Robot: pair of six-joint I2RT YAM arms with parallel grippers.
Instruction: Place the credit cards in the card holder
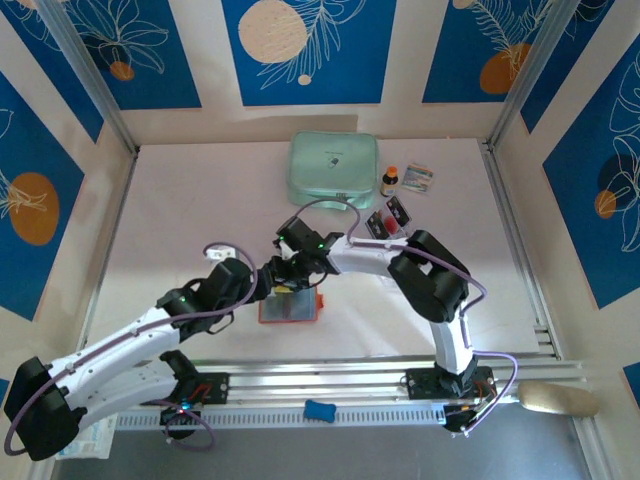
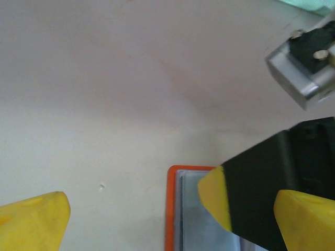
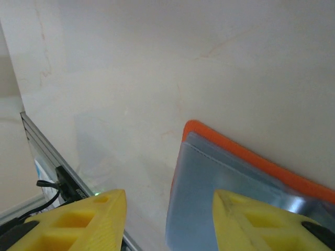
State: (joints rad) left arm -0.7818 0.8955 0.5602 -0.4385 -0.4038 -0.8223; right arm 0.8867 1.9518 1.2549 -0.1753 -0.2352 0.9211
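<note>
**Both grippers at the open card holder, cards lying off to the right**

From above, the left arm reaches in from the near left corner. Its left gripper [image 1: 262, 286] sits at the left edge of the card holder [image 1: 290, 307], which lies opened flat on the table [image 1: 180, 220] near the front middle. The overhead view hides how the jaws stand. The left wrist camera shows it: the left gripper [image 2: 170, 222] is spread wide, one yellow fingertip [image 2: 34, 219] over bare table and the other at the far right of the picture, with nothing between them but the table and the orange corner of the card holder [image 2: 171, 209]. This view also catches a black, yellow-tipped finger of the other arm over the holder's greyish inside.

The right gripper [image 1: 290, 276] comes down from the far side onto the same spot. In its own camera the right gripper [image 3: 170, 225] is parted with nothing clamped. One finger is above the table and the other above the grey lining of the card holder [image 3: 251, 157]. Whether that finger touches the lining I cannot tell. A metal rail [image 3: 44, 144] runs along the left of that picture.

Further right, seen from above, two dark credit cards [image 1: 398, 212] lie side by side, well apart from the holder. Behind them stand a small bottle [image 1: 389, 181] and a printed packet [image 1: 418, 178], beside a mint-green case [image 1: 333, 168].
</note>
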